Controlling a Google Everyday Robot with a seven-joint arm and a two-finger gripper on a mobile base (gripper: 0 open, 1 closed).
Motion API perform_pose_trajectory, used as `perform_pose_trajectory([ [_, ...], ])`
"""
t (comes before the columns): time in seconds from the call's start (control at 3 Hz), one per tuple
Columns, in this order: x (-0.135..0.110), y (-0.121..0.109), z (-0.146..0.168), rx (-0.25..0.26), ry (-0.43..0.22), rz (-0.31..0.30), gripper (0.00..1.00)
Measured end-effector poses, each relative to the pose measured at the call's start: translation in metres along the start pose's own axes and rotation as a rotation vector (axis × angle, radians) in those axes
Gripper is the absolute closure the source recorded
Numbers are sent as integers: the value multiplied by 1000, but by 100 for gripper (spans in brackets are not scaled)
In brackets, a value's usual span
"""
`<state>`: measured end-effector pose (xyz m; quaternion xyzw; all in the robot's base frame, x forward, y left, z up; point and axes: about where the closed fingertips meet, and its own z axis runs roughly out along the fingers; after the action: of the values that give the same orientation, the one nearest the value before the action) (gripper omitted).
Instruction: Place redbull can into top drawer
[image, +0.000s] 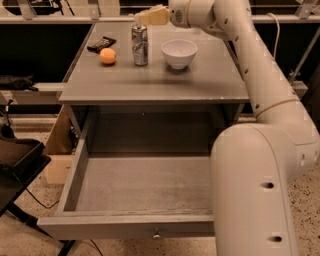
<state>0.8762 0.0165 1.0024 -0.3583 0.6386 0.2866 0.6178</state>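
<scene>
The redbull can (140, 44) stands upright on the grey tabletop (155, 82), between an orange fruit and a white bowl. My gripper (141, 18) reaches in from the right and hovers just above and behind the can's top, with its cream fingers (154, 16) pointing left. The top drawer (142, 187) is pulled wide open below the tabletop, with nothing inside it; its front panel carries a small round knob (156, 234). My arm's large white body fills the right side of the view and hides the drawer's right part.
An orange fruit (107, 56) and a dark flat packet (101, 44) lie left of the can. A white bowl (179, 53) stands to its right. A black chair (17, 160) and a cardboard box (60, 150) are on the floor at the left.
</scene>
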Motion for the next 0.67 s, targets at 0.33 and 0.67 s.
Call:
perform_pose_trajectory([
  [0.33,27,16,28,-21,76,58,0],
  [0.67,45,24,39,-30,121,89,0],
])
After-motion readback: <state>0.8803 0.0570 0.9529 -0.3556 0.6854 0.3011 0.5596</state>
